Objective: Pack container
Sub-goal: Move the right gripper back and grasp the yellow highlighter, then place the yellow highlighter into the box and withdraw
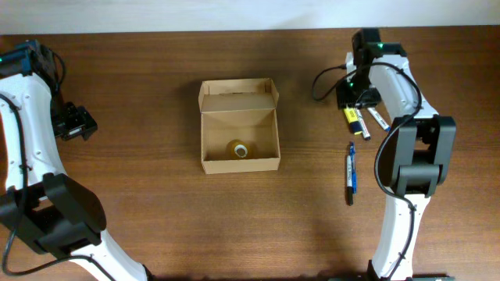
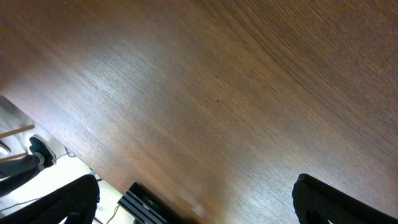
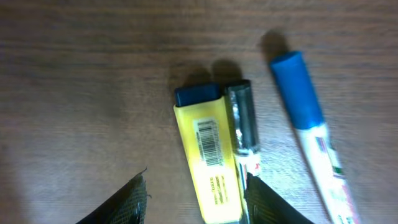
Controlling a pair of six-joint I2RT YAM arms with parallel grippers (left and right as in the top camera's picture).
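Note:
The container (image 1: 239, 161), an open tan cardboard box with its flap lid folded back, sits mid-table with a small yellowish roll (image 1: 239, 149) inside. My right gripper (image 1: 357, 100) is open above a yellow highlighter (image 1: 353, 119). In the right wrist view its fingers (image 3: 196, 202) straddle the yellow highlighter (image 3: 208, 158), which has a blue cap. A black-capped marker (image 3: 242, 121) lies against the highlighter and a blue-capped white marker (image 3: 306, 121) lies to the right. My left gripper (image 1: 76, 123) is open and empty at the far left, over bare wood (image 2: 196, 205).
A blue pen (image 1: 351, 173) lies on the table below the highlighter, right beside another black-capped marker. The left wrist view shows the table edge (image 2: 93, 168) and the floor beyond it. The box stands about a hand's width left of the markers.

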